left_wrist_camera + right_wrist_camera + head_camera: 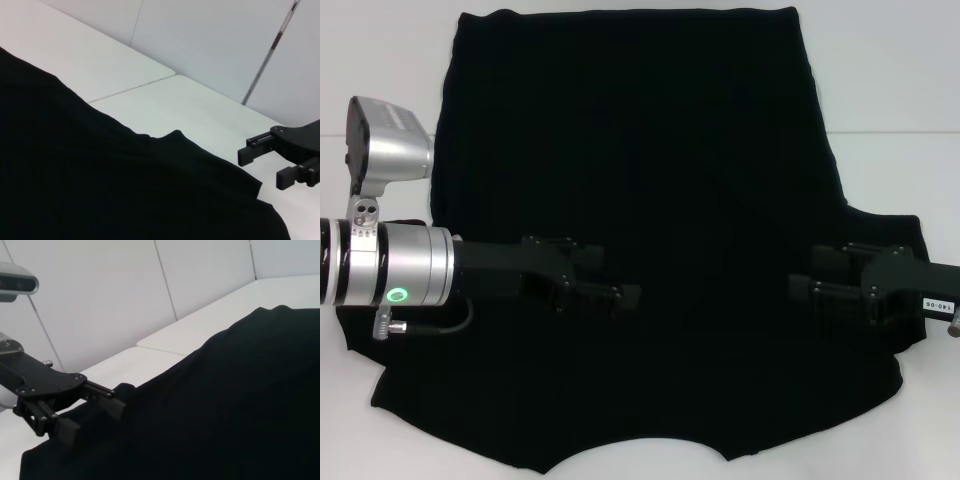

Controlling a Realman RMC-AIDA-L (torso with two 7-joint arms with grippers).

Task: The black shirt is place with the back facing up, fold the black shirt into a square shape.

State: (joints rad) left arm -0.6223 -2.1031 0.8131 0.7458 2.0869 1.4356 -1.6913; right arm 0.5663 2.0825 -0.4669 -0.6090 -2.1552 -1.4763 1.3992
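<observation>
1. While both sets of fingers are hovering over the cloth, we are seeing the left gripper (620,297) with its fingers parted in the right wrist view and nothing caught between them.
2. We are seeing the right gripper (800,295) likewise spread in the left wrist view, its fingers holding nothing.
3. We are finding the black shirt (630,160) lying flat and spread across the white bench (890,90), plain side up, its hem far from us and its neckline near the robot's body.
4. We are judging that folding is at its opening step: no fold is showing yet, and both grippers are pointing inward at each other above the shirt's lower half.
5. We are expecting the next move to call for lowering onto a sleeve or side edge, pinching the fabric, and carrying it toward the middle.
6. We are noting each forearm reaching in level from its own side, low over the shirt.
</observation>
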